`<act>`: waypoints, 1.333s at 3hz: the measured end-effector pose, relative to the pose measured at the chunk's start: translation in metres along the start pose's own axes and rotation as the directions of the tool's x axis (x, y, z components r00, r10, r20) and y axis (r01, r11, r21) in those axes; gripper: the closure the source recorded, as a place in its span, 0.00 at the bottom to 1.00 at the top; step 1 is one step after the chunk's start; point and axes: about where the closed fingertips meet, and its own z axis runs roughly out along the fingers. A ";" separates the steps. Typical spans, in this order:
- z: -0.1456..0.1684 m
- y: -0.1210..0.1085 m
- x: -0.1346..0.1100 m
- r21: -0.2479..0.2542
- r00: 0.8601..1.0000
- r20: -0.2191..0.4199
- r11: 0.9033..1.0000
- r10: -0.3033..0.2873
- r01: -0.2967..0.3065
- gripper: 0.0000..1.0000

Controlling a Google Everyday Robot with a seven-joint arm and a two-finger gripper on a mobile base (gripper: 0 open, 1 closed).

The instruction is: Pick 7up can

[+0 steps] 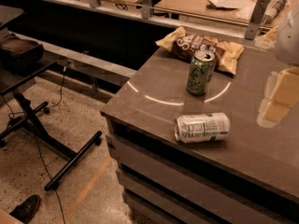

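Note:
The 7up can (202,127), pale silver-white with green print and a small text panel, lies on its side near the front edge of the grey counter (154,97). My gripper (276,98) hangs at the right edge of the view, above the counter, to the right of the can and a little farther back. It is not touching the can and holds nothing that I can see.
A darker green can (201,73) stands upright behind the 7up can. A chip bag (201,48) lies behind that, near the counter's back edge. The counter drops off at its left and front edges. A black stand (51,148) and cables are on the floor to the left.

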 end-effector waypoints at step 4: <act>0.076 0.070 -0.078 -0.126 0.964 -0.011 0.957 -0.267 0.263 0.00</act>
